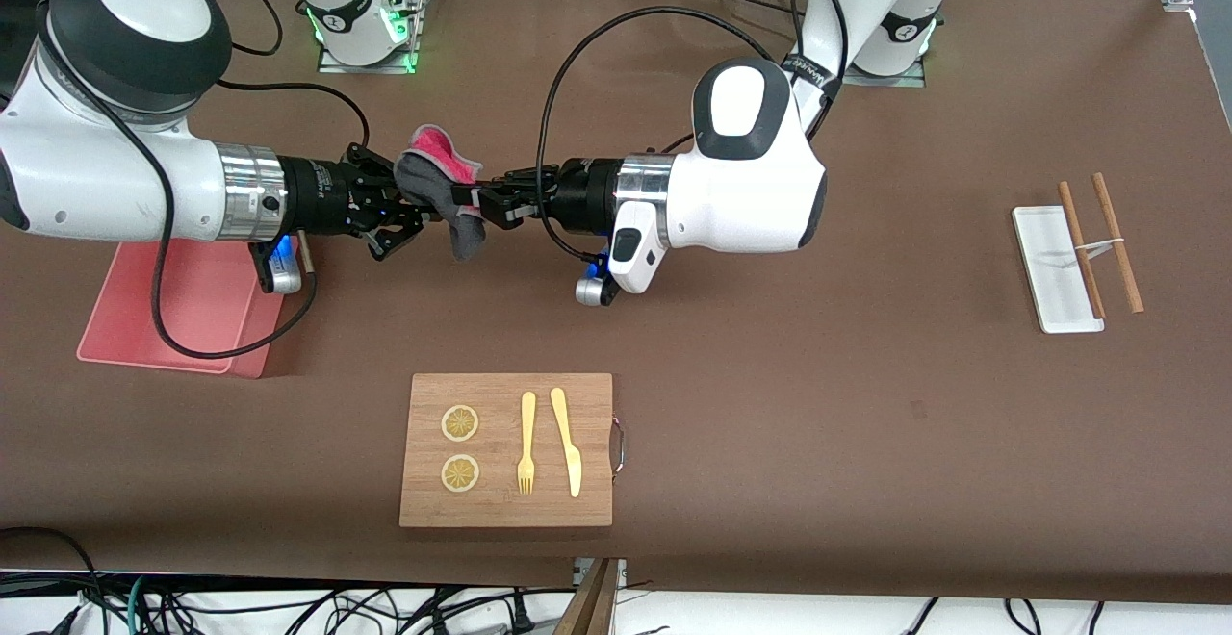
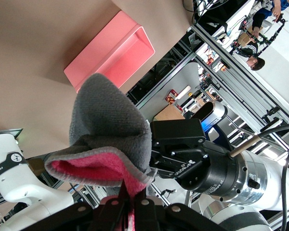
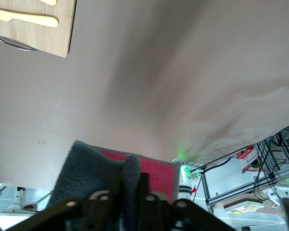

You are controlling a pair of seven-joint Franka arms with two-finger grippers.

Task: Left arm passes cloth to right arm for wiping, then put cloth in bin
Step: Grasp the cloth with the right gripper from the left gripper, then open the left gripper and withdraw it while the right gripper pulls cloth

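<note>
Cloth (image 1: 445, 183) hangs over desk (image 1: 770, 375) btwn your grippers: left gripper (image 1: 478, 200) and right gripper (image 1: 409, 207) jaws both clenched on it.

A wide table (image 1: 770, 346) covered in brown sheeting carries everything. Toward the right arm's end, the pink bin (image 1: 183, 313) is set directly on it. Near the middle, close to the front camera, a wooden cutting board (image 1: 506, 450) with a metal handle is laid flat; two lemon slices (image 1: 460, 447), a yellow fork (image 1: 526, 443) and a yellow knife (image 1: 568, 441) are arranged on it. Toward the left arm's end, a small flat white tray (image 1: 1051, 269) is placed, with two brown chopsticks (image 1: 1099, 242) resting across and beside it.
</note>
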